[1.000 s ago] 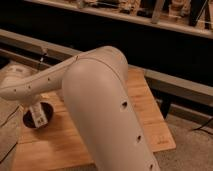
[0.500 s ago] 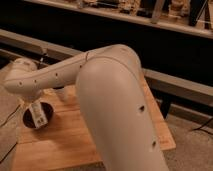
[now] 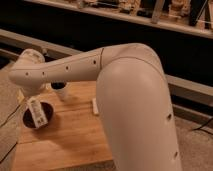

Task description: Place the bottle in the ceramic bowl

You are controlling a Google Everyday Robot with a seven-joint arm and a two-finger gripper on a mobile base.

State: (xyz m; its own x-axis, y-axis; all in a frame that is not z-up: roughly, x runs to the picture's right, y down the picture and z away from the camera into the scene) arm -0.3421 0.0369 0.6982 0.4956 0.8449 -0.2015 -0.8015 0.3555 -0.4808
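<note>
The white bottle [image 3: 38,113] with a dark-marked label stands tilted in the dark ceramic bowl [image 3: 30,120] at the left edge of the wooden table [image 3: 70,142]. My gripper [image 3: 30,96] hangs just above the bottle's top, under the white wrist [image 3: 31,70]. The wrist hides how the gripper meets the bottle. My big white arm [image 3: 135,105] fills the right half of the view and hides part of the table.
A white cup with a dark inside [image 3: 60,90] stands behind the bowl. A flat pale block [image 3: 95,106] lies mid-table next to my arm. A metal rail [image 3: 190,87] and dark shelving run along the back. A cable [image 3: 10,117] lies at left.
My wrist and forearm have risen and shifted right. The bottle has stayed in the same place in the bowl.
</note>
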